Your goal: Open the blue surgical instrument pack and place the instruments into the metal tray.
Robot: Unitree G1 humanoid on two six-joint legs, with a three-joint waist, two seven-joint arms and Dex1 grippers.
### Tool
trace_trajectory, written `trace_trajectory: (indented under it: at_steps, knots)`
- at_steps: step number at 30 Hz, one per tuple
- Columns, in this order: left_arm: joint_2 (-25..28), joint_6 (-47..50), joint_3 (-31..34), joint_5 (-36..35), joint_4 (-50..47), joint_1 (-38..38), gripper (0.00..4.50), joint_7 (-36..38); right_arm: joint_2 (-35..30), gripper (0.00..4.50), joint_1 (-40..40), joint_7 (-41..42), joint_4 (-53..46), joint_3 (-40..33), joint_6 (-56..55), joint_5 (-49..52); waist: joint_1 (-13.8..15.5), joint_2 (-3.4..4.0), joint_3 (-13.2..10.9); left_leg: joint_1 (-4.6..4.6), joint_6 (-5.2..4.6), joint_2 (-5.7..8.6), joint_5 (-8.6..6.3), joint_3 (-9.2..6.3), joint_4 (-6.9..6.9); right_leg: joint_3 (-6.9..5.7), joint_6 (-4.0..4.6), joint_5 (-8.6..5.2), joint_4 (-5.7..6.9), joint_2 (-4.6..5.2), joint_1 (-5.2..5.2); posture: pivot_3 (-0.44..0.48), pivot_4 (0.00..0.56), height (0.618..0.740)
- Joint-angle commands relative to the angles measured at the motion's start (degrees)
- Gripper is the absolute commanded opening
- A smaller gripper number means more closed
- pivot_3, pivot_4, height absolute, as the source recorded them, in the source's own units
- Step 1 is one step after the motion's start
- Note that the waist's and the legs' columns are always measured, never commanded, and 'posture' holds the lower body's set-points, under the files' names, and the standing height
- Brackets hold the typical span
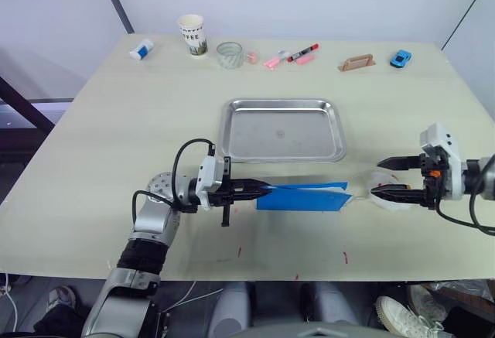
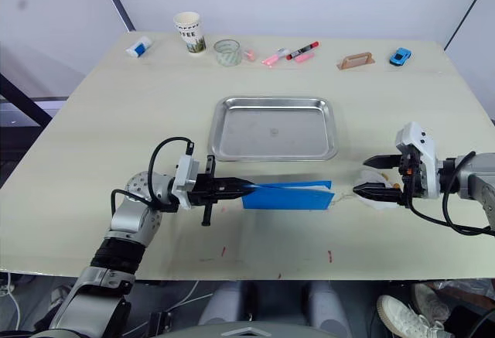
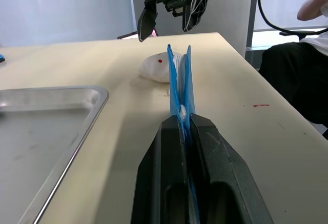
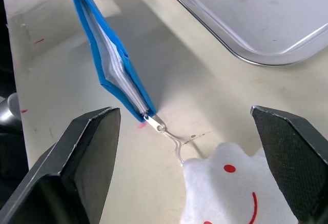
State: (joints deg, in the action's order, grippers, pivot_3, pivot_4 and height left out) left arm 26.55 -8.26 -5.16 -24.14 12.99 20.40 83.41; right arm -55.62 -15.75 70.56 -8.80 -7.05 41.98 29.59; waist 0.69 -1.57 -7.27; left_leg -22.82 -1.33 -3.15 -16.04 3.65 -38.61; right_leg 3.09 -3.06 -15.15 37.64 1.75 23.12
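Opening step: left gripper (image 1: 261,189) clamped on one end of the flat blue fabric instrument pack (image 1: 303,196), just in front of the empty shiny steel tray (image 1: 283,131); right gripper (image 1: 387,177) spread over the white smiley zip charm (image 4: 233,189) — next, pinch charm, pull zip.

Shiny polished metal tray (image 1: 283,130) with a smooth, mirror-like floor and rolled rim. Just near of it, a blue surgical instrument pack (image 1: 303,196) of thin matt fabric-like sheet, with pale lining and a small metal zip pull (image 4: 155,123). Tied to the pull, a soft white felt-like charm (image 4: 233,192). Matt, pale wood-look table (image 1: 108,168). At the far edge, a printed paper cup (image 1: 192,34).
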Motion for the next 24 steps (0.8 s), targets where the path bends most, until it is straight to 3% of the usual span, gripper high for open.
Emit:
trace_trajectory:
  at_steps: [1,8,12,15,19,24]
  knots:
    - [0.2,-0.9,-0.1,1.1,-0.3,0.6,0.00,-0.7,-1.4,4.44,3.0,-3.3,0.9,-2.6,-3.0,-2.9,0.2,-0.01,0.0,-0.02,0.00,0.02,0.00,0.00,0.00,-0.03,0.00,0.00,-0.03,0.01,-0.02,0.000,0.150,0.740]
    - [-0.1,-1.3,-0.3,1.4,0.0,0.9,0.00,-1.3,-0.8,4.44,4.2,-6.1,3.9,1.8,-4.2,-7.0,0.1,0.00,0.0,-0.01,0.00,0.02,0.00,0.00,-0.01,-0.01,0.00,0.00,-0.01,0.00,-0.02,0.000,0.150,0.740]
    - [0.1,-1.7,-0.5,1.9,-0.4,0.8,0.00,-1.4,-0.7,3.38,4.1,-6.4,5.9,4.4,-5.0,-9.0,0.1,0.01,0.0,-0.01,0.00,0.03,0.00,0.00,-0.01,-0.01,0.00,0.00,-0.03,0.00,-0.03,0.000,0.150,0.740]
    - [0.0,-1.6,-0.5,1.9,-0.7,0.7,0.00,-1.5,-0.5,2.17,4.0,-6.4,7.0,5.7,-6.5,-10.4,0.1,0.01,0.0,-0.01,0.00,0.03,0.00,-0.01,-0.01,-0.02,0.00,0.00,-0.02,0.00,-0.03,0.000,0.150,0.740]
    - [0.0,-1.5,-0.5,2.0,-0.8,0.6,0.00,-1.6,-0.4,0.18,3.9,-6.6,7.7,5.6,-8.3,-11.0,0.1,0.00,0.0,-0.01,0.00,0.03,0.00,-0.01,-0.01,-0.02,-0.01,0.00,-0.03,0.00,-0.04,0.000,0.150,0.740]
    - [-0.1,-1.3,-0.5,1.9,-1.0,0.7,0.00,-1.8,-0.7,0.04,3.7,-5.0,5.9,1.8,-8.4,-7.2,0.1,0.00,0.0,0.00,0.00,0.03,0.00,-0.02,-0.01,-0.03,0.00,0.00,-0.03,0.00,-0.06,0.000,0.150,0.740]
